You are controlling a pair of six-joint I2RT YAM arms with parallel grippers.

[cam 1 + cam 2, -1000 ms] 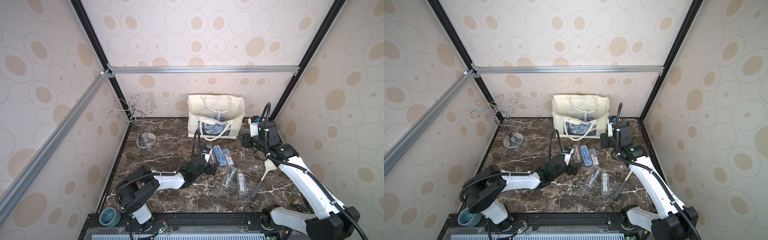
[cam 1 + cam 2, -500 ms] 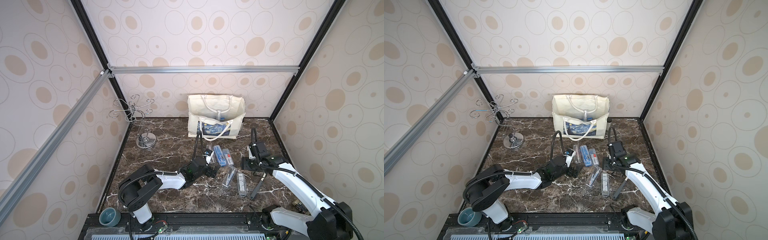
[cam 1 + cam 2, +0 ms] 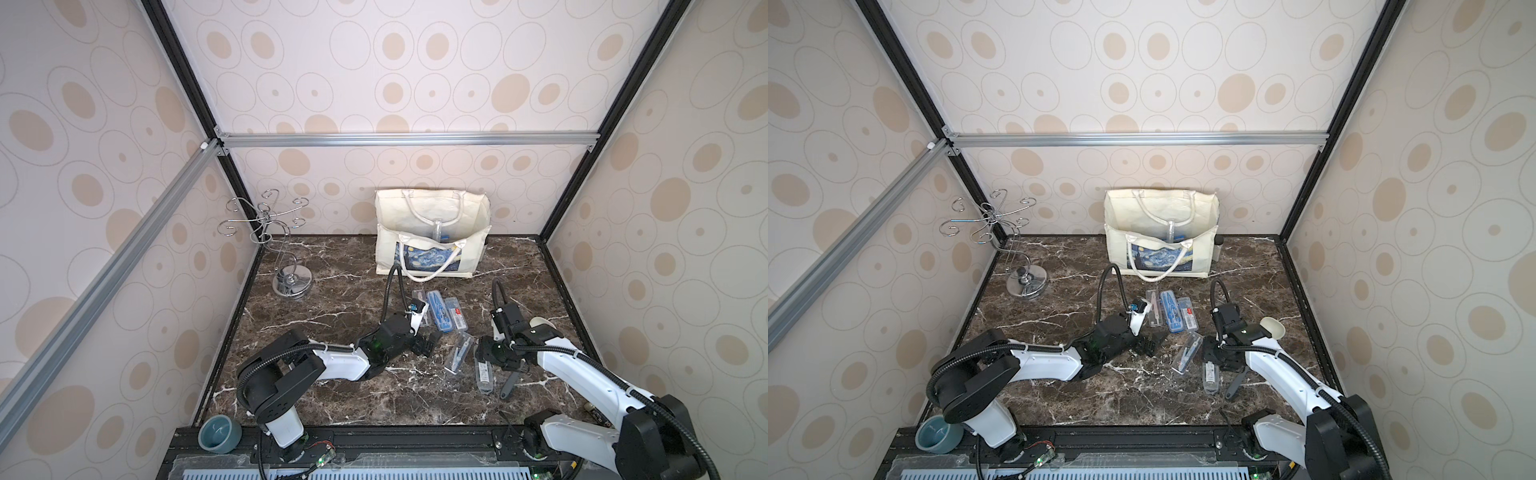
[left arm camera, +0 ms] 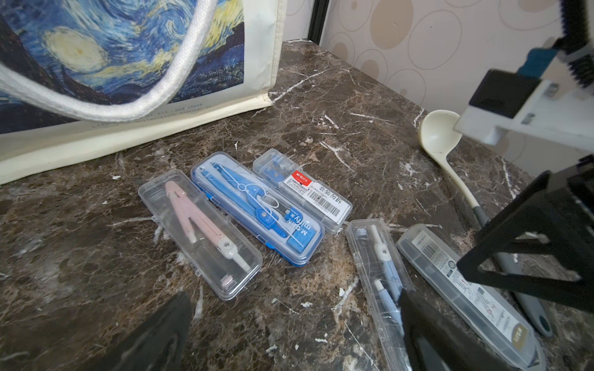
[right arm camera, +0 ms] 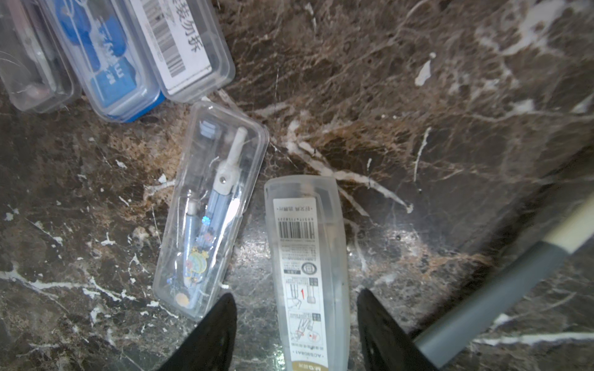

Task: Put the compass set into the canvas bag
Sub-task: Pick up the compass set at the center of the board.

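**Compass cases out on the marble, bag parked at the back**

Top views first. The canvas bag (image 3: 432,216) stands upright against the back wall, mouth open, starry print facing the arms. All five compass cases lie on the table (image 3: 332,332) in front of it. Three sit side by side near the bag: the pink compass case (image 3: 419,305), the blue compass case (image 3: 439,312) and the labelled case (image 3: 455,314). Closer to the arms are the clear case (image 3: 458,357) and the frosted case (image 3: 483,376). The left gripper (image 3: 429,344) sits low just beside the trio. The right gripper (image 3: 482,356) hangs over the frosted case. A ladle (image 3: 510,382) lies by the right arm, a wire stand (image 3: 266,224) fills the back left corner, and a teal bowl (image 3: 219,433) sits at the front edge.

Left wrist: the left gripper (image 4: 289,321) has its jaws spread as wide as they go, with only bare marble between them. The pink compass case (image 4: 199,234) is just ahead. One finger (image 4: 434,340) overlaps the clear case (image 4: 379,279) (touching or not, can't tell).

Right wrist: the right gripper (image 5: 295,293) is about half open and straddles the frosted case (image 5: 308,241), which lies label side up. There's a gap on each side, so it isn't squeezing anything. The ladle's grey handle (image 5: 498,289) runs just beside one finger (image 5: 382,331).
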